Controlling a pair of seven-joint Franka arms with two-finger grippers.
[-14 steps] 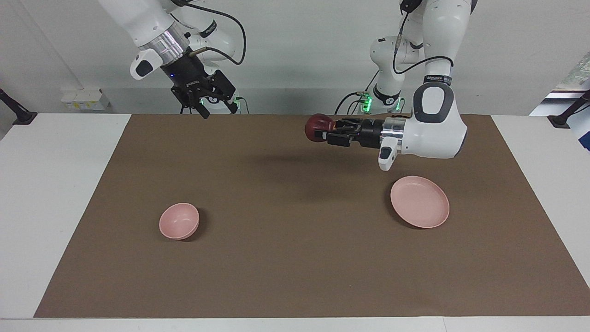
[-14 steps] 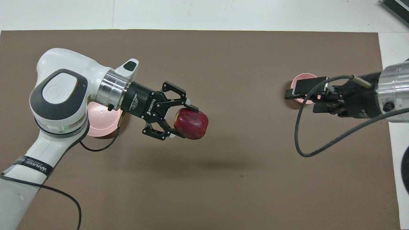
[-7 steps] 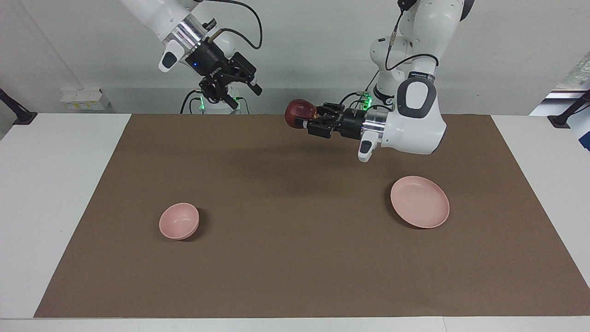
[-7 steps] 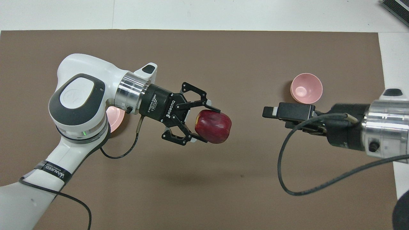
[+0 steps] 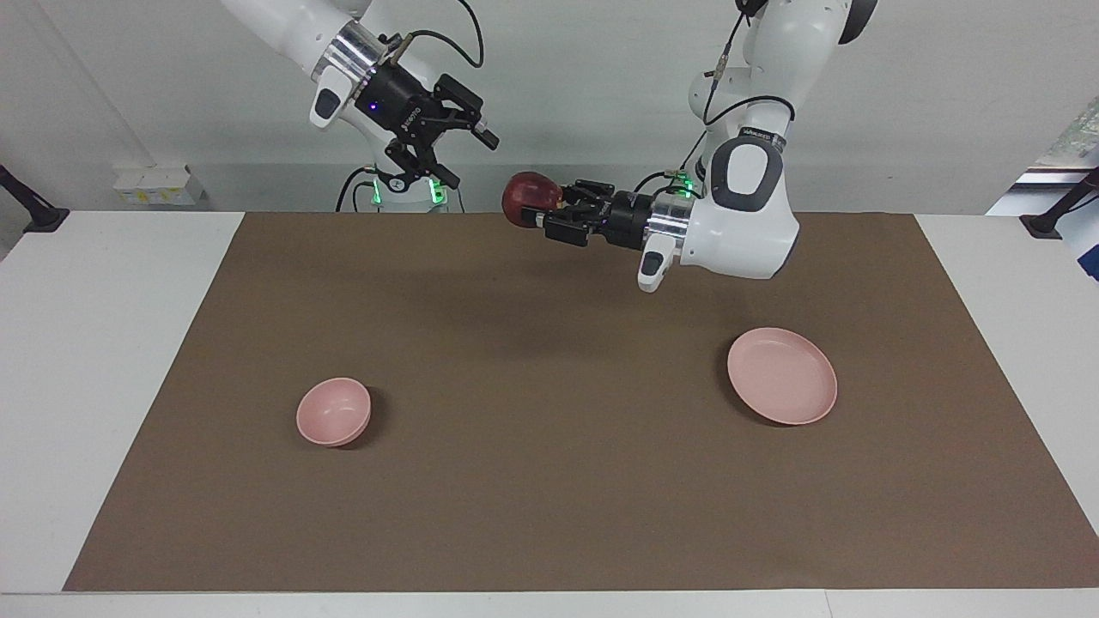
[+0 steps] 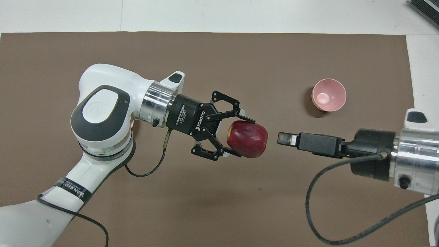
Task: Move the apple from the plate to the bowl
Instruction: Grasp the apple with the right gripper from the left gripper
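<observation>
My left gripper [image 5: 549, 208] is shut on the dark-red apple [image 5: 527, 197] and holds it high over the middle of the mat; it also shows in the overhead view [image 6: 245, 138], with the apple [image 6: 248, 139] between its fingers. My right gripper [image 5: 472, 161] is open and empty, up in the air, pointing at the apple a short gap away; in the overhead view [image 6: 284, 138] it is seen edge-on. The pink plate [image 5: 781, 375] lies empty toward the left arm's end, hidden under the left arm in the overhead view. The pink bowl [image 5: 333, 412] stands empty toward the right arm's end [image 6: 328, 94].
A brown mat [image 5: 549, 515] covers most of the white table [image 5: 103, 386]. A black cable [image 6: 319, 212] hangs from the right wrist, and another [image 6: 151, 171] loops under the left wrist.
The left gripper has risen and carried the apple toward the right arm's end. The right gripper has risen, swung toward the middle and now points at the apple.
</observation>
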